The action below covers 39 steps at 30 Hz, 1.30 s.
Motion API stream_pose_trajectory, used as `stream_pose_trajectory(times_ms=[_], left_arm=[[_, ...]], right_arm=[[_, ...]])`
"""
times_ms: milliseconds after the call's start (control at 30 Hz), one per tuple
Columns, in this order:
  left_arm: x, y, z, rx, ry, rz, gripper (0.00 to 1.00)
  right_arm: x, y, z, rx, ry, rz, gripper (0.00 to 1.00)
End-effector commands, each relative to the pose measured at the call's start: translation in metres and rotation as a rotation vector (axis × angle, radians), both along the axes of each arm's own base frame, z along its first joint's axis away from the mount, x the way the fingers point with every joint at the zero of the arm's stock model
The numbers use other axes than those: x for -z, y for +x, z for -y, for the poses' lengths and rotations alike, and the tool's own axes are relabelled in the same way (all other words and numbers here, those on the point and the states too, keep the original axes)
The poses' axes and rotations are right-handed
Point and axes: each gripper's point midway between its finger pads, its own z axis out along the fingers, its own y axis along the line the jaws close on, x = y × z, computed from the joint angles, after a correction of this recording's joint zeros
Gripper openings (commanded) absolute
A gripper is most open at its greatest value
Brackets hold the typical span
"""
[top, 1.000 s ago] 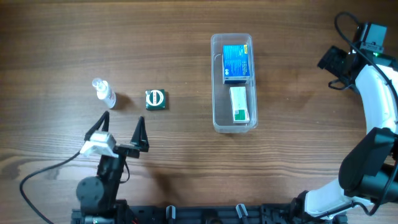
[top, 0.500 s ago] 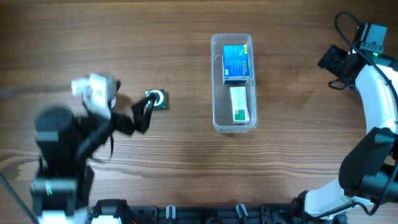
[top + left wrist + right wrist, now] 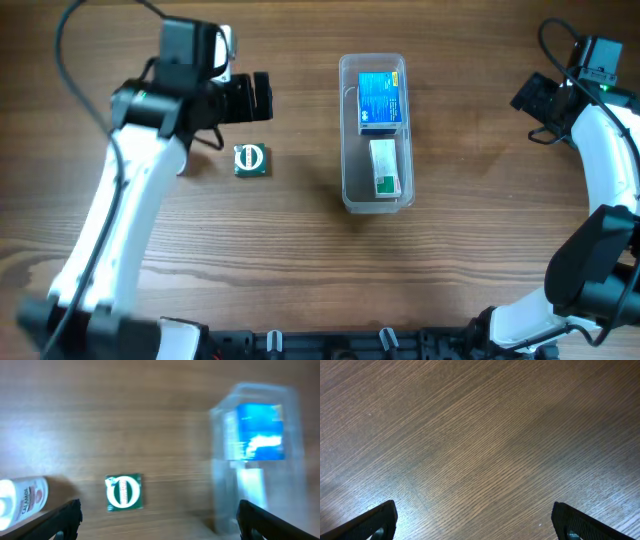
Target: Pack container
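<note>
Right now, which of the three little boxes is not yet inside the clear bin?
The green square box with the white circle: it lies on the table left of the bin, while the blue box and the white-and-green box sit inside.

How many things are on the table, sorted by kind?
Boxes: 3 (blue box, white-and-green box, small green box)
Bottles: 1 (bottle)
Clear bins: 1 (container)
Total: 5
</note>
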Motion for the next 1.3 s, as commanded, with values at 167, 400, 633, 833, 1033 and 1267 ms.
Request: stream_pose_trajectory(times_ms=[167, 400, 633, 833, 1033, 1267], left_arm=[[0.099, 0.014, -0.004, -0.062, 0.09, -0.261, 1.0], [0.147, 0.001, -0.009, -0.169, 0.098, -0.433, 1.0], [0.185, -0.008, -0.012, -0.15, 0.148, -0.542, 1.0], [0.192, -0.01, -0.014, -0.024, 0.195, -0.549, 1.0], [0.194, -0.01, -0.015, 0.004, 0.209, -0.549, 1.0], [0.214, -0.011, -0.021, -0.047, 0.239, -0.589, 1.0]], right_arm=[[0.001, -0.001, 0.001, -0.002, -0.011, -0.006, 1.0], [0.001, -0.001, 0.001, -0.002, -0.011, -0.007, 1.0], [0.001, -0.001, 0.001, -0.002, -0.011, -0.006, 1.0], [0.001, -0.001, 0.001, -0.002, -0.011, -0.006, 1.0], [0.001, -0.001, 0.001, -0.002, -0.011, -0.007, 1.0], [0.001, -0.001, 0.001, -0.002, -0.011, -0.006, 1.0]])
